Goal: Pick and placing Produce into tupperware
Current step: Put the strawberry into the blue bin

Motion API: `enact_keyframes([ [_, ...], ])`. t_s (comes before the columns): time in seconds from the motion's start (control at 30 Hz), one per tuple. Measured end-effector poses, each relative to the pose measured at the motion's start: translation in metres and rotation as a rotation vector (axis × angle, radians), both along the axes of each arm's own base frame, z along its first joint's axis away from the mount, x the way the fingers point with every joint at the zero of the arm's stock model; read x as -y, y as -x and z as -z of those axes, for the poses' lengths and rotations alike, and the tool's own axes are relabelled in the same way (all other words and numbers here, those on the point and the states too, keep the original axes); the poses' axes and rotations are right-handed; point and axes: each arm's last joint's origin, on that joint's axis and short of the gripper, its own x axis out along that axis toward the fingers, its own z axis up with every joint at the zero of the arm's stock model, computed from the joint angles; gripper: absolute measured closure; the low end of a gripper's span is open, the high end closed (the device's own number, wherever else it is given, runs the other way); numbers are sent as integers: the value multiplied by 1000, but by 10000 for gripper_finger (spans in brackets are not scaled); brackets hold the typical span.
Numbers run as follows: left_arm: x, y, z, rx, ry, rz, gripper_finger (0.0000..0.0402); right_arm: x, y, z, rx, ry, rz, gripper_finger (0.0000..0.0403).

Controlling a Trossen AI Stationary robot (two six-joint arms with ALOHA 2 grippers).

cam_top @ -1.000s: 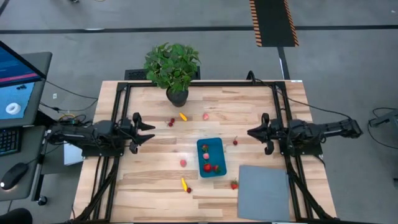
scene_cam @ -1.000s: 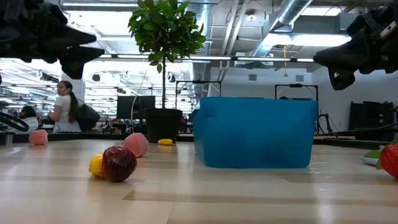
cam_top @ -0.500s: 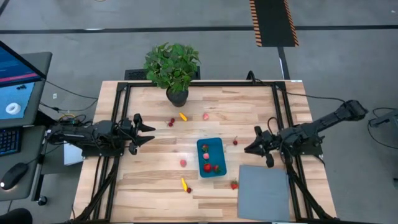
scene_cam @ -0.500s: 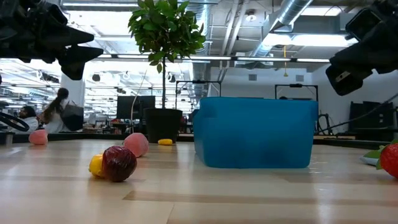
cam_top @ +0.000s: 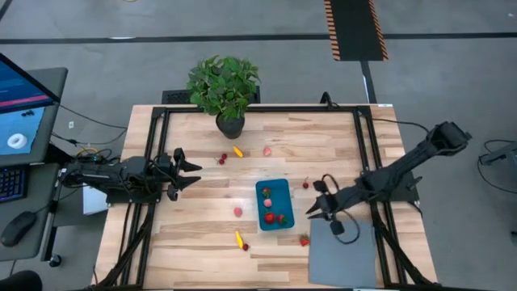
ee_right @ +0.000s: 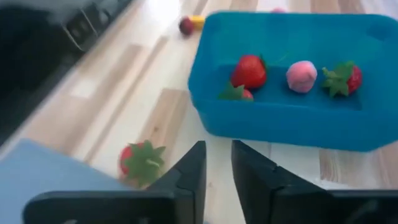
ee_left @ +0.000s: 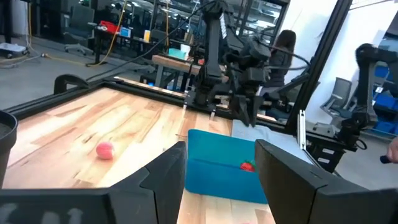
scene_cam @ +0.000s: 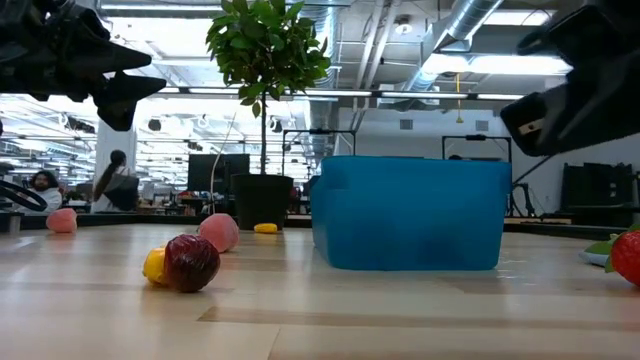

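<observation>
At the left edge of the high view the left gripper (cam_top: 192, 167) waits over the table's left rail with its fingers partly open and nothing between them. Moving right across the wooden table (cam_top: 323, 141), loose produce lies scattered: a dark red piece (cam_top: 222, 158) and a yellow piece (cam_top: 237, 150) in the upper middle below the potted plant (cam_top: 224, 89), a pink piece (cam_top: 267, 150) just right of them, another pink piece (cam_top: 238, 212) mid-table, and a yellow piece with a dark red one (cam_top: 241, 240) toward the lower middle. The tupperware (cam_top: 275, 204) sits at the centre and already holds strawberries and a pink piece (ee_right: 301, 76). Right of the tub, a small red piece (cam_top: 305, 184) lies above and a strawberry (cam_top: 304, 240) below, at the corner of the grey mat (cam_top: 343, 250). The right gripper (cam_top: 310, 211) hangs just beside the tub's right wall, above that strawberry; its fingers (ee_right: 194, 174) stand only narrowly apart and hold nothing. The strawberry (ee_right: 142, 162) looks light, probably rigid and smooth, so it may squirt out of a loose pinch. I would widen the fingers, then close across the red body below the leafy cap, not on the leaves.
</observation>
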Motion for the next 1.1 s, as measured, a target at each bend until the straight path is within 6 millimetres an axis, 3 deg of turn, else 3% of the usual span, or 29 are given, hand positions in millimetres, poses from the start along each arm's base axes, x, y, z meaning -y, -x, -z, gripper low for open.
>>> enact_keyframes([
  [0.33,0,0,0,-1,18,6,221,-23,-31,13,-258,149,-146,251],
  [0.6,0,0,0,-1,19,6,221,-34,-36,10,-300,136,-235,264],
  [1.1,0,0,1,-2,19,7,221,-37,-40,16,-318,71,-226,273],
])
